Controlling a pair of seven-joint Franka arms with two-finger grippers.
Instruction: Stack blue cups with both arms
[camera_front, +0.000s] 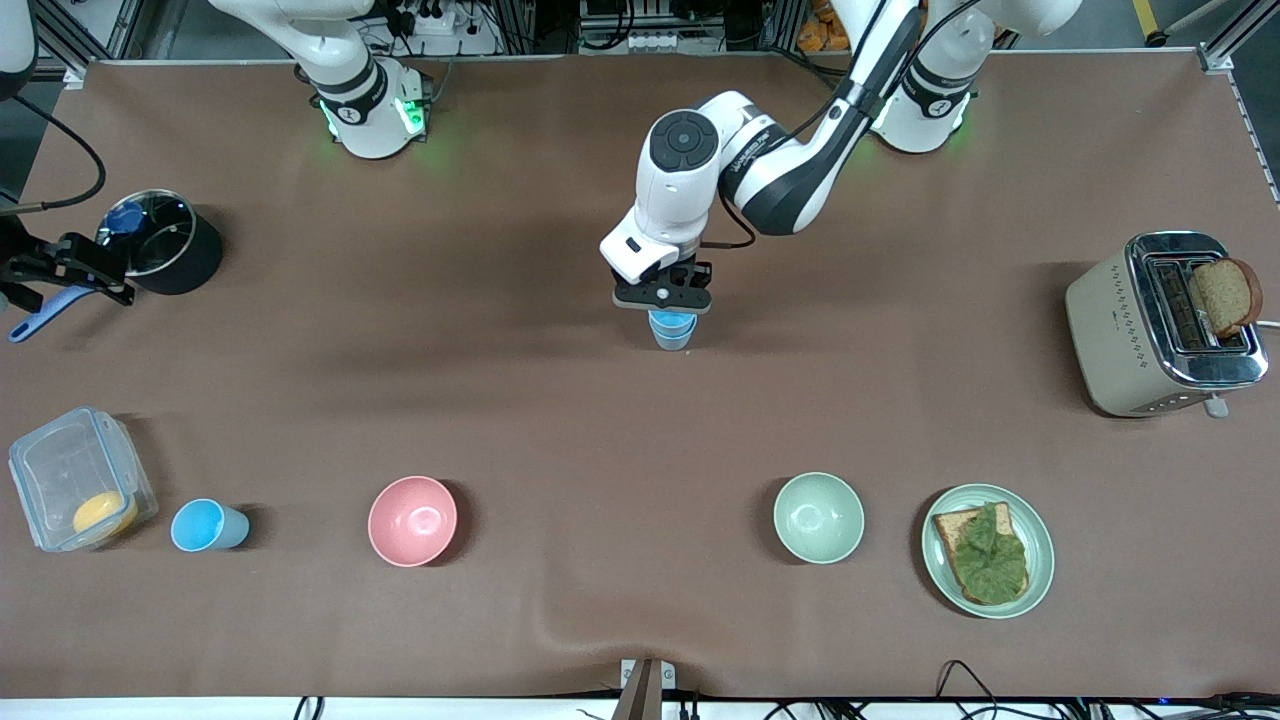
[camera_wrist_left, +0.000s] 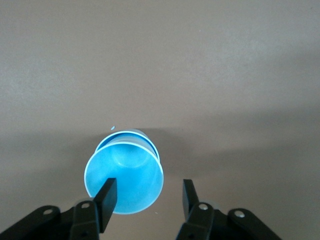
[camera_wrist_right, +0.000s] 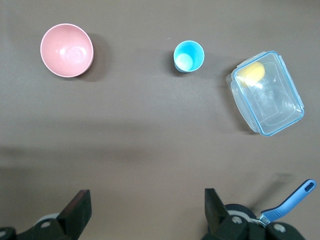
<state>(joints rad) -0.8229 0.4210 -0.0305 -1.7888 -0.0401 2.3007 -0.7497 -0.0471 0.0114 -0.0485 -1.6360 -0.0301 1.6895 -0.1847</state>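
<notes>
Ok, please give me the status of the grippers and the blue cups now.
Left gripper open over the stacked cups, mid-table. Right gripper open, waiting at its end. Third cup alone beside the plastic box. Nothing in the way.

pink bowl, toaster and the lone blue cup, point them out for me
pink bowl (camera_front: 412, 520), front view, inside of the bowl
toaster (camera_front: 1120, 330), front view, its beige side wall
lone blue cup (camera_front: 200, 525), front view, its blue inside

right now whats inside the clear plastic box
One round yellow thing lies in a corner of the clear box. Otherwise only the bare bottom shows through the clear walls; nothing hidden.
</notes>
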